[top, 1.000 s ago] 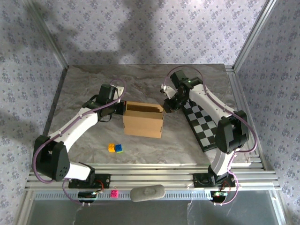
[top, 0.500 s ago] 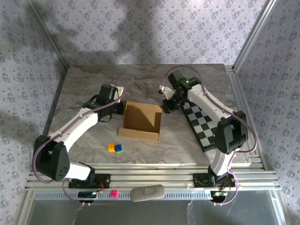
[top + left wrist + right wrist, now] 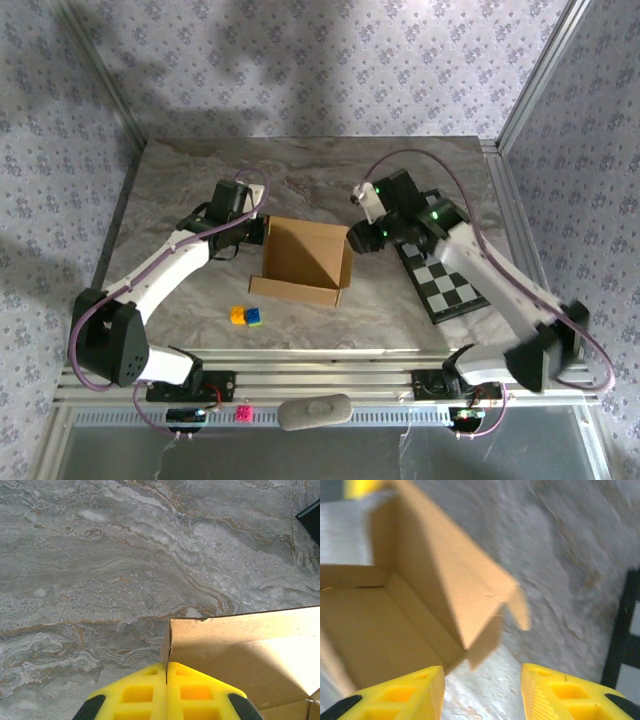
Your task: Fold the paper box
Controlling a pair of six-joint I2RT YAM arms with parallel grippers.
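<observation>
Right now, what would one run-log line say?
left gripper: shut on paper box wall | right gripper: open, empty | paper box: top open

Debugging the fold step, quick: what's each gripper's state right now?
Left gripper: closed, pinching a wall edge of the paper box.
Right gripper: open, holding nothing.

Matt tan cardboard paper box [image 3: 305,262]; smooth marble-look table [image 3: 300,170].

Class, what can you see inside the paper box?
Inside the paper box, only its bare cardboard floor and walls show. The near wall hides the floor strip behind it.
</observation>
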